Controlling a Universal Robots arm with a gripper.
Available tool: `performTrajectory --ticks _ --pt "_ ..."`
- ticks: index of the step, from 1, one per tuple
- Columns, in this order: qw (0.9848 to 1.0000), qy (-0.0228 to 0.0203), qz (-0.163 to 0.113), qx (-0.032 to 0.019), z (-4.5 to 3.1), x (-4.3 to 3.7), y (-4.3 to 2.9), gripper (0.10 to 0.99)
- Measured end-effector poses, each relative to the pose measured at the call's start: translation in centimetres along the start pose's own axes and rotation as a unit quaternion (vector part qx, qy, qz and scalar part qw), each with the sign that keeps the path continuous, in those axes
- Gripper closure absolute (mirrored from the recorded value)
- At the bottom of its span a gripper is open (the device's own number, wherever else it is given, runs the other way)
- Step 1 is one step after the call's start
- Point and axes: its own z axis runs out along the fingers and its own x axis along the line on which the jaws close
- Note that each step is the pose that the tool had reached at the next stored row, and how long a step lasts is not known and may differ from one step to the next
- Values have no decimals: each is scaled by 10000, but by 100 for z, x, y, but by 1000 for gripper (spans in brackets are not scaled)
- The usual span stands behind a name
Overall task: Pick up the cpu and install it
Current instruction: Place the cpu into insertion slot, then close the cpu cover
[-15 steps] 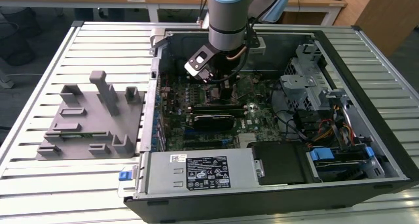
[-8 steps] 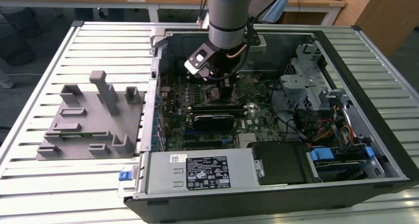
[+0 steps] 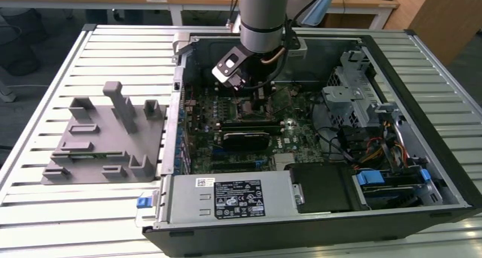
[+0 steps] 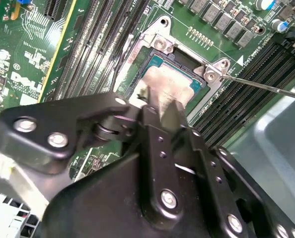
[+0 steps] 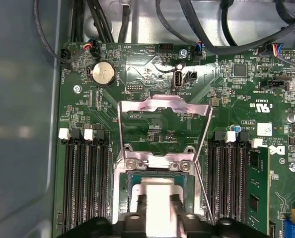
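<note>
The cpu [image 5: 157,191] is a silvery square chip lying level in or just over the open socket [image 5: 121,173] on the green motherboard; I cannot tell whether it is fully seated. My gripper [image 5: 160,210] is closing on it, one black finger at each of two opposite edges. In the second wrist view the cpu [image 4: 163,82] shows beyond the fingertips of the gripper [image 4: 160,106], inside the metal socket frame [image 4: 160,42]. In the exterior view the gripper [image 3: 252,94] reaches down into the computer case over the socket area [image 3: 252,106].
The socket's load plate [image 5: 162,106] is flipped open and its thin lever [image 4: 266,87] stands free. Memory slots [image 5: 85,178] flank the socket, with cables [image 5: 207,29] along the case wall. A grey tray with upright posts [image 3: 98,139] lies at the exterior view's left.
</note>
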Motion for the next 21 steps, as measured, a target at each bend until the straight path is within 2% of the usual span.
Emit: performTrajectory --ticks 2,3,5,21 --pt "10000 0 0 0 -12 0 0 855" --pt "10000 0 0 0 -18 0 1 855" --pt "10000 0 0 0 -31 0 1 973" --pt "10000 0 0 1 -97 1 4 980"
